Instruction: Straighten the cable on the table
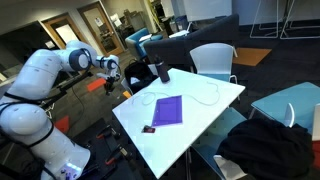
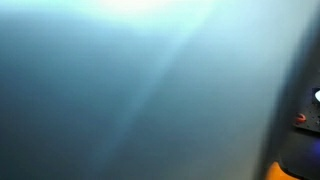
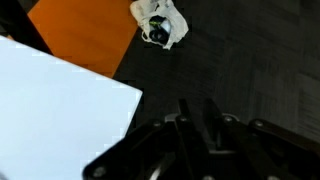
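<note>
The white table [image 1: 200,125] fills the middle of an exterior view. The cable [image 1: 207,97] is a thin white cord, faint on the top, curling in a loop right of the purple pad [image 1: 167,110]. My gripper [image 1: 108,93] hangs beyond the table's far left edge, well away from the cable. In the wrist view the gripper [image 3: 197,108] has its fingers close together with nothing between them, over dark carpet, with a table corner [image 3: 60,110] at the left. The cable does not show in the wrist view.
A dark upright object [image 1: 160,72] stands at the table's far corner and a small dark item [image 1: 148,128] lies by the pad. A white chair [image 1: 213,60], a teal-topped table [image 1: 292,100] and a black bundle [image 1: 265,145] stand around. The blurred exterior view shows nothing usable.
</note>
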Controlling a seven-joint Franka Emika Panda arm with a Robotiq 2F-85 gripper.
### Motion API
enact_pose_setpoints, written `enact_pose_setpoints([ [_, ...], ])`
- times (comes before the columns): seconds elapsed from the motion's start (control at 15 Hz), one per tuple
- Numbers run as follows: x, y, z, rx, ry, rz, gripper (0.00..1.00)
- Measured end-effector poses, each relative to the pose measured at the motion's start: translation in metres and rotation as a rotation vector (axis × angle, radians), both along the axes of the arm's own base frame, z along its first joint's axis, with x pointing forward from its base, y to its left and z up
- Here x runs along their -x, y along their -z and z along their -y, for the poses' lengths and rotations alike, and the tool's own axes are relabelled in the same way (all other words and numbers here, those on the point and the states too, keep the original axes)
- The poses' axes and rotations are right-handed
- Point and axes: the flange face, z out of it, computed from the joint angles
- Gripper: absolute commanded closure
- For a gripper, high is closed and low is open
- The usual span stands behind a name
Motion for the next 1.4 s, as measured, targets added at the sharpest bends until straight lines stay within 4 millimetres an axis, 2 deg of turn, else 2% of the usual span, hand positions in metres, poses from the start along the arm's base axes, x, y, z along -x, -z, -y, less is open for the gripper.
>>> enact_pose_setpoints([
  [0.2, -0.008, 0.004, -0.004, 0.034, -0.03, 0.122, 0.23],
  [0.4, -0.018, -0.008, -0.001, 0.007, 0.018, 0.261, 0.02],
  [0.67, -0.035, -0.032, 0.016, -0.045, 0.133, 0.454, 0.0],
  [0.93, -0.046, -0.068, 0.043, -0.087, 0.288, 0.626, 0.0],
  [1.2, -0.041, -0.106, 0.076, -0.102, 0.436, 0.74, 0.0],
  [1.4, -0.033, -0.131, 0.109, -0.087, 0.556, 0.798, 0.0],
])
